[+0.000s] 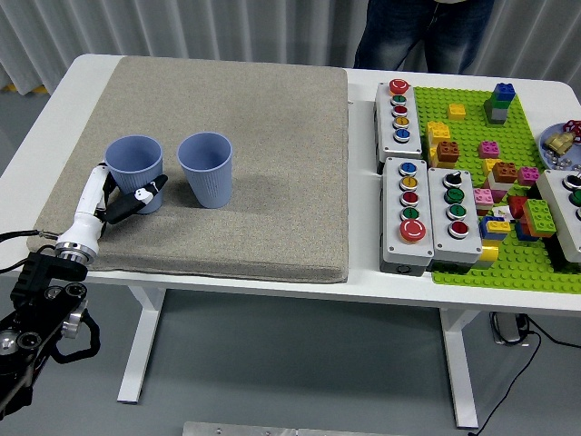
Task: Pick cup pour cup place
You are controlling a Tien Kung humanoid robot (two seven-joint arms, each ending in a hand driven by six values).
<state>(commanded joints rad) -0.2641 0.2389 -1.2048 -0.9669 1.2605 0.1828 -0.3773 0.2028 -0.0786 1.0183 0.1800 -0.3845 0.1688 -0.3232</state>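
Note:
Two blue plastic cups stand upright on the grey mat [254, 163]. The left cup [136, 168] is at the mat's left side. The right cup [206, 169] stands a little apart from it. My left hand [123, 200] comes in from the lower left and its white and black fingers are curled around the lower part of the left cup. The cup's base is on or just above the mat. My right hand is out of view.
Two grey button boxes [419, 213] and a third [398, 113] lie right of the mat. A green baseplate [508, 263] with several toy bricks is at the right. A person [422, 32] stands at the far side.

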